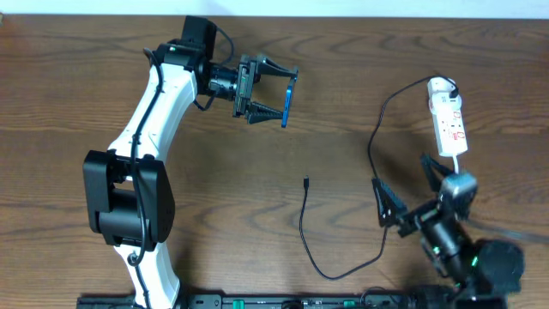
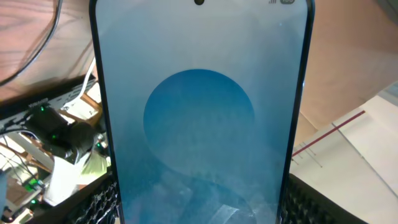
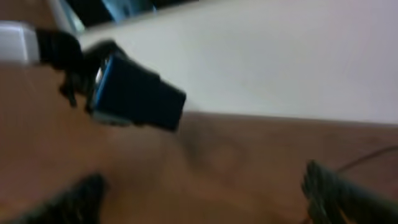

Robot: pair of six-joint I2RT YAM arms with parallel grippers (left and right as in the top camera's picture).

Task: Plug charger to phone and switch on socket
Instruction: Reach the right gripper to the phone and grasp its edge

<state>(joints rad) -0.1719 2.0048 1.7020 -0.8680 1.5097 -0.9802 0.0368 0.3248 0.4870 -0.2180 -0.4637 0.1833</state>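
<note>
My left gripper (image 1: 288, 96) is shut on the phone (image 1: 289, 101), holding it on edge above the table's far middle. In the left wrist view the phone's blue screen (image 2: 199, 118) with a darker oval fills the frame between my fingers. The charger, a thin black cable (image 1: 374, 142), runs from the socket, a white power strip (image 1: 448, 118) at the far right, down to a loop near the front; its small plug (image 1: 305, 182) lies loose mid-table. My right gripper (image 1: 403, 187) is open and empty, near the cable's right part. The blurred right wrist view shows the phone (image 3: 138, 94) far off.
The power strip's thick white cord (image 1: 456, 161) runs toward my right arm (image 1: 463, 249). My left arm's white body (image 1: 146, 129) crosses the left half of the wooden table (image 1: 257, 223). A black rail (image 1: 257, 302) lines the front edge.
</note>
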